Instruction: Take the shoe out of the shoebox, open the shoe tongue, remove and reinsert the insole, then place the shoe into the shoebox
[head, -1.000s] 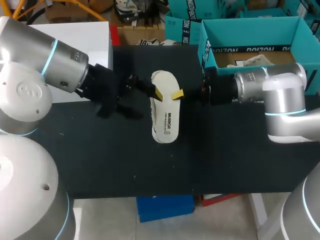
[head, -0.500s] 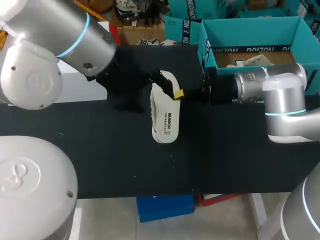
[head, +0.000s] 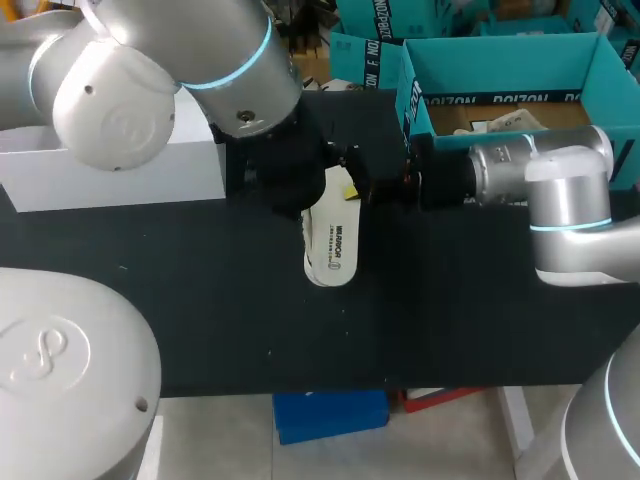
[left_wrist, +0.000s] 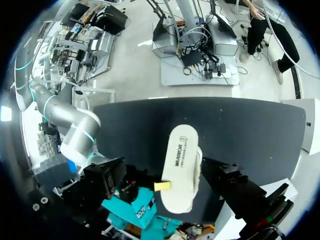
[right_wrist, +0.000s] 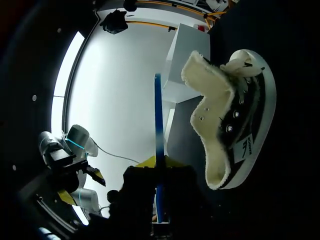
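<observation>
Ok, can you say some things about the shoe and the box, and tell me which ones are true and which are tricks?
1. The shoe is on the black table, outside the shoebox. True.
2. The shoebox has its lid shut. False: it is open, with paper showing inside.
3. The shoe stands upright on its sole. True.
4. The left arm and the right arm both reach in close to the shoe. True.
</observation>
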